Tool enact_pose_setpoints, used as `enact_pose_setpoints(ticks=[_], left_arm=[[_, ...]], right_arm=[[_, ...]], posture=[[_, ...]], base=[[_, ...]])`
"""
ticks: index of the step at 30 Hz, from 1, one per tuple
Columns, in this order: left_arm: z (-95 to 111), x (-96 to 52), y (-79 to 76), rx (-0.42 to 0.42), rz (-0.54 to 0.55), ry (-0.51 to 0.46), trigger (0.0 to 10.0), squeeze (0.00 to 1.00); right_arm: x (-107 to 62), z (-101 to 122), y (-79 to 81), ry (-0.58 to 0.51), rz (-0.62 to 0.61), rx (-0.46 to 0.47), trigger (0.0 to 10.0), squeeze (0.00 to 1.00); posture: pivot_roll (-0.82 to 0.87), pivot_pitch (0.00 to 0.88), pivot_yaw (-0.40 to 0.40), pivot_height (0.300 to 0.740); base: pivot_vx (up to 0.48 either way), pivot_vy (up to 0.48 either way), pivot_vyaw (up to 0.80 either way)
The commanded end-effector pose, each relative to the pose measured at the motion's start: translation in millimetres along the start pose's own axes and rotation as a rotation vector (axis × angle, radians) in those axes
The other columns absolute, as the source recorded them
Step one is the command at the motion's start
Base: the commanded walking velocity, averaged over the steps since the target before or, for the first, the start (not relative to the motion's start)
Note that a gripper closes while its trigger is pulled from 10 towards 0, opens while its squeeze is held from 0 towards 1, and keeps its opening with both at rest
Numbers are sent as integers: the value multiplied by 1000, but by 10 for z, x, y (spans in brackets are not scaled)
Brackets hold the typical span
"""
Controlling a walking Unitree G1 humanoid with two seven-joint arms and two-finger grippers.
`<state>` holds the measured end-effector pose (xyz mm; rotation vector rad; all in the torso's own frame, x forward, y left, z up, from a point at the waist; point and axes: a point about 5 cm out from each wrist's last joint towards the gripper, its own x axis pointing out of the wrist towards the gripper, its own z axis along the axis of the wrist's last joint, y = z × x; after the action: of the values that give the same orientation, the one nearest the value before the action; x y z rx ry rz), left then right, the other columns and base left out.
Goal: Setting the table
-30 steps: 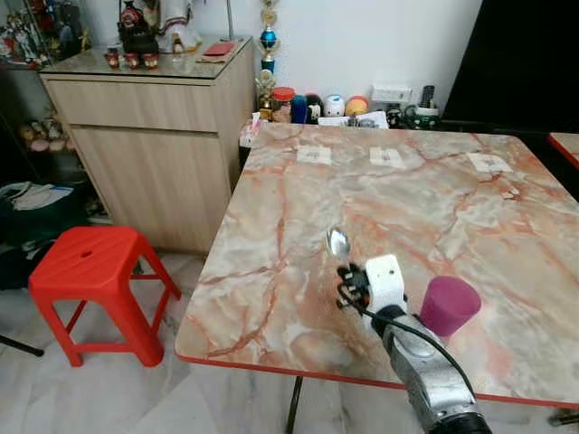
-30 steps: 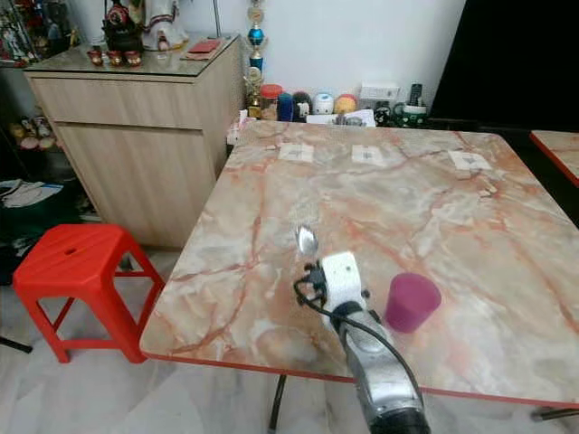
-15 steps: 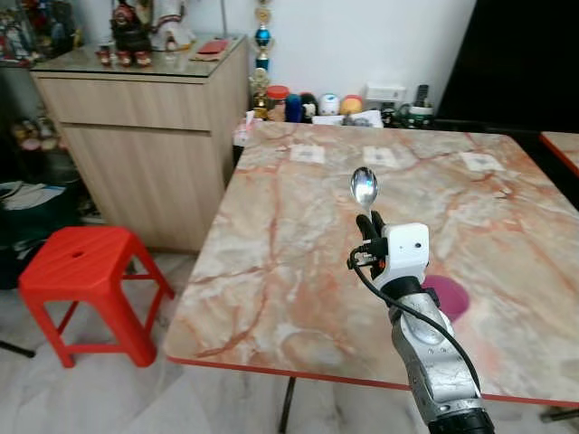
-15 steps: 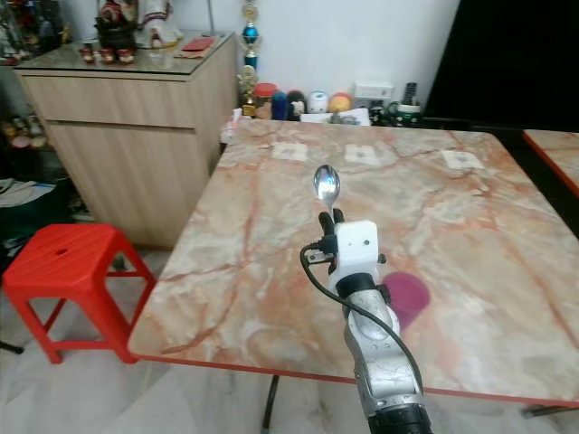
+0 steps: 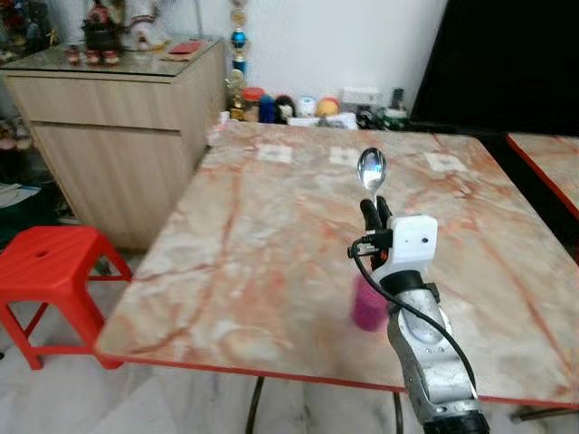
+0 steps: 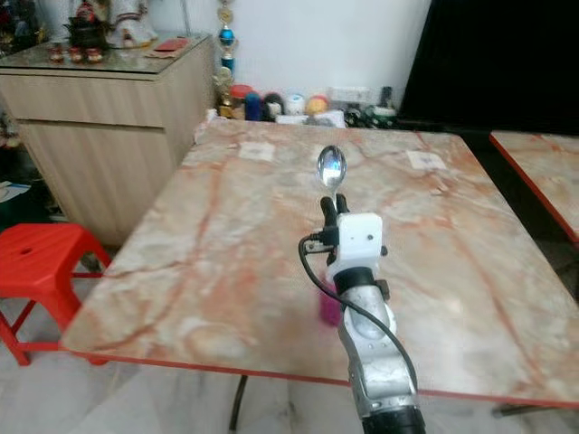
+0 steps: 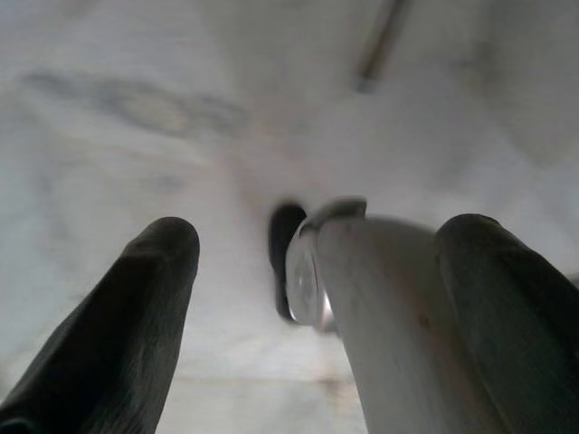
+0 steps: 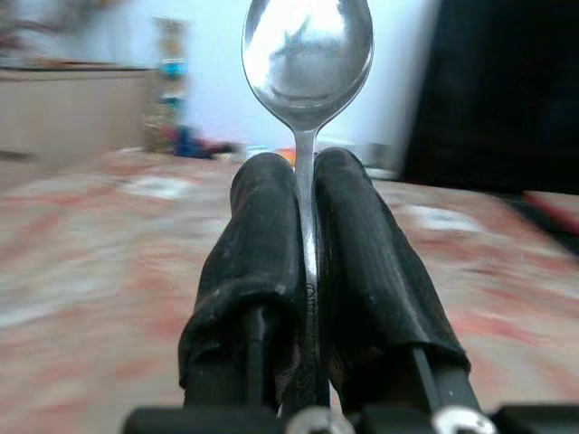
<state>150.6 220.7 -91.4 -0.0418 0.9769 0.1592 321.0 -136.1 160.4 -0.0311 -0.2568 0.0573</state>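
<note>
My right gripper [image 5: 375, 210] is shut on the handle of a metal spoon [image 5: 371, 169], held upright with its bowl on top, above the marble table [image 5: 253, 226]. In the right wrist view the spoon [image 8: 308, 54] stands out from between the two pressed fingers [image 8: 267, 226]. A purple cup [image 5: 366, 306] stands on the table near its front edge, partly hidden behind my right arm. My left gripper [image 7: 321, 235] hangs over pale floor with its fingers wide apart; a pale rounded shape lies against one finger.
A red plastic stool [image 5: 45, 262] stands on the floor left of the table. A wooden cabinet [image 5: 109, 136] is behind it. Small jars and clutter [image 5: 289, 107] line the table's far edge. A second table [image 5: 547, 154] adjoins on the right.
My right gripper has lifted the spoon from low over the table to upright and higher. The camera has swung right, so the stool and cabinet shifted left.
</note>
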Motion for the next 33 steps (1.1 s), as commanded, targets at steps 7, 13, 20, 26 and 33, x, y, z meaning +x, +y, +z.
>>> enact_pose_setpoints(ticks=[7, 13, 20, 26, 33], left_arm=[[-16, -9, 64, 34, 11, 14, 10000, 0], [-12, -8, 68, 48, 7, 15, 10000, 0], [-11, -9, 73, 59, 3, 16, 10000, 0], [-13, -10, 76, 65, 1, 17, 10000, 0], [-11, -11, 84, 74, -2, 20, 10000, 0]], right_arm=[[46, 105, 93, -55, 12, 12, 10000, 0], [43, 78, 85, -47, 6, 8, 10000, 0], [44, 72, 68, -46, -1, 5, 10000, 0], [43, 63, 69, -40, -2, 2, 10000, 0], [40, 58, 70, -37, 1, -2, 10000, 0]], posture=[[30, 0, -36, 740], [24, 0, -29, 740], [16, 0, -23, 740], [16, 0, -18, 740], [9, 0, -16, 740]], base=[[0, -408, 0], [0, -407, 0], [0, -407, 0], [0, -407, 0], [0, -417, 0]])
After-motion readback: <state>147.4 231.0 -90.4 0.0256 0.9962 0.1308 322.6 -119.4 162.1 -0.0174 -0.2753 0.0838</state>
